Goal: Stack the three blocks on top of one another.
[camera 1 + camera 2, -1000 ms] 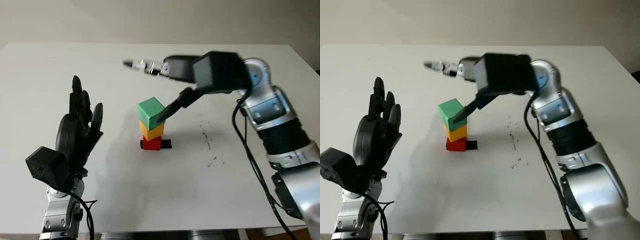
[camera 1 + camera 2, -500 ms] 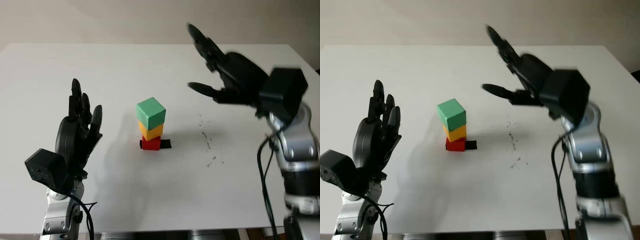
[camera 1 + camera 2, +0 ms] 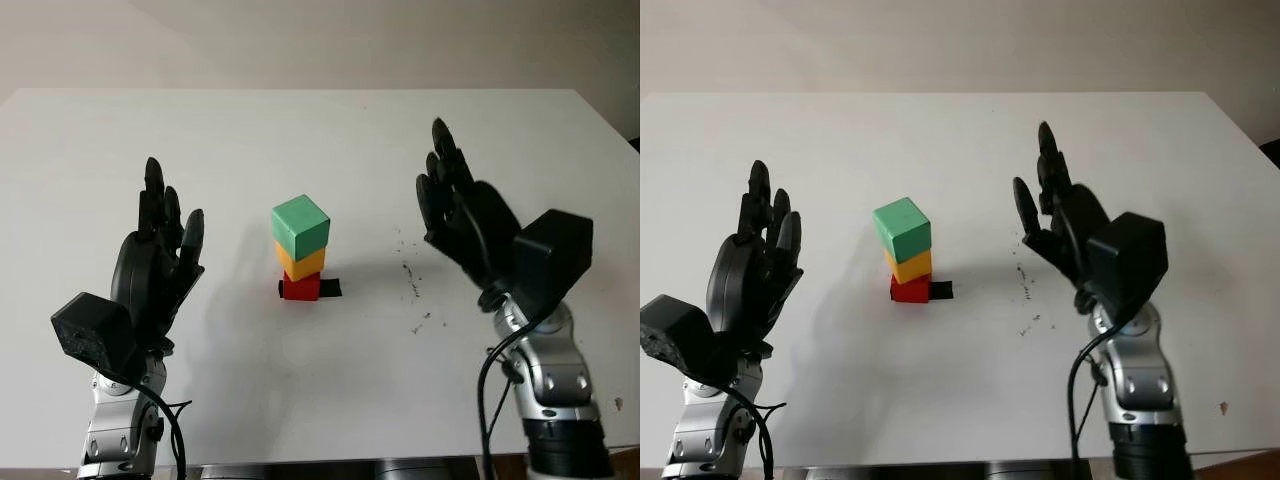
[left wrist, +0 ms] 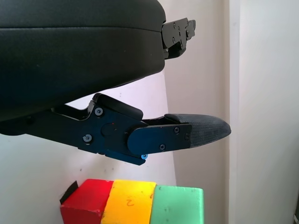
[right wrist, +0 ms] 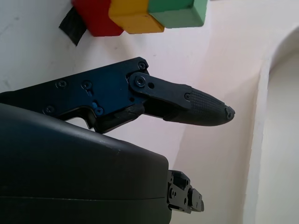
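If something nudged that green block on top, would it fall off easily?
Probably. The green block sits twisted on the narrower yellow block, overhanging it, so a sideways push would likely tip or slide it. It looks rigid and small, probably light. The tower on the red block seems slender, so all might topple.

Three blocks [image 3: 300, 248], two hands [image 3: 155, 265]

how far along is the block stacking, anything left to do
Stacking looks done: the green block sits on the yellow block, which sits on the red block, near the middle of the table. Nothing is in hand: the left hand and right hand are open, either side of the stack. Nothing visibly remains.
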Available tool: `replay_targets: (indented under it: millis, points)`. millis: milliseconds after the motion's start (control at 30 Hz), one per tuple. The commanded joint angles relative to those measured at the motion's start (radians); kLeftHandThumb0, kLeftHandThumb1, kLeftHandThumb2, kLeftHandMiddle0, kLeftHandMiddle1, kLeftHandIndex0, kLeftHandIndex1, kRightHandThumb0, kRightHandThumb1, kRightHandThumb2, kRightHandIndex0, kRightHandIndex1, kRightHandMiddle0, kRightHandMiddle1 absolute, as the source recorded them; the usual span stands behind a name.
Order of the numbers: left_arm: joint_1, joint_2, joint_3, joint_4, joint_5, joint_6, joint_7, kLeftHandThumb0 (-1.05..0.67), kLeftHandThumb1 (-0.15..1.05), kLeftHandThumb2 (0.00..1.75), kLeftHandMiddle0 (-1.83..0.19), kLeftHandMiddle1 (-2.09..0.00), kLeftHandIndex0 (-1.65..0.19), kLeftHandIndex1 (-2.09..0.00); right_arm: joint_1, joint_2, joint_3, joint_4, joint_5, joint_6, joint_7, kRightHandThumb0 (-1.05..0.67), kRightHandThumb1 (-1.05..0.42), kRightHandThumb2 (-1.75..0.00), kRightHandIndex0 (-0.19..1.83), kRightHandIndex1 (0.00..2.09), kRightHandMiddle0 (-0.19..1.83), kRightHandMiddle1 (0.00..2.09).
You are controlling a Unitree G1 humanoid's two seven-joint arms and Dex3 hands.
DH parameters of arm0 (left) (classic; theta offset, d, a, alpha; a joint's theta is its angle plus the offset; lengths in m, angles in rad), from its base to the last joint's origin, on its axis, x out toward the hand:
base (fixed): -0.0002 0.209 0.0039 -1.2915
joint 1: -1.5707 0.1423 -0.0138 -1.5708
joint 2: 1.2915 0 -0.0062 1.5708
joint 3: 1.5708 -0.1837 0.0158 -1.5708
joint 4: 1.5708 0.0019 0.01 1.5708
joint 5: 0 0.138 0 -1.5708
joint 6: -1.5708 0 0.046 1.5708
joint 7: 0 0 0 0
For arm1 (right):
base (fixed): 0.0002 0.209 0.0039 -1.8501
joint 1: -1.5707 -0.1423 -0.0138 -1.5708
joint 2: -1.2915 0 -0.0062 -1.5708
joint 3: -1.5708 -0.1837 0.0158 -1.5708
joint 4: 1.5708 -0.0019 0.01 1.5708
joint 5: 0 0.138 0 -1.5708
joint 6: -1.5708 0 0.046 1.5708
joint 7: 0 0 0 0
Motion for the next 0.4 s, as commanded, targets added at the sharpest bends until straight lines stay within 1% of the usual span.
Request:
replay_targets:
  millis: [0, 233, 367]
  points:
    - [-0.01, 0.006, 0.003, -0.001, -0.004, -0.004, -0.004, -0.75, 1.05, 0.5, 0.19, -0.04, 0.19, 0.0, 0.014, 0.03, -0.005, 0.002, 0.014, -0.023, -0.02, -0.66, -1.05, -0.73, -0.19, 0.0, -0.19, 0.0]
    - [-0.009, 0.005, 0.005, 0.008, -0.022, -0.009, -0.026, -0.73, 1.05, 0.51, 0.19, -0.01, 0.19, 0.0, 0.04, 0.089, 0.006, 0.026, 0.033, -0.029, -0.05, -0.7, -1.05, -0.77, -0.19, 0.0, -0.19, 0.0]
    - [-0.008, 0.006, 0.002, 0.002, -0.024, -0.008, -0.033, -0.72, 1.05, 0.52, 0.19, 0.0, 0.19, 0.0, 0.052, 0.101, 0.016, 0.008, 0.028, -0.007, -0.061, -0.7, -1.05, -0.77, -0.19, 0.0, -0.19, 0.0]
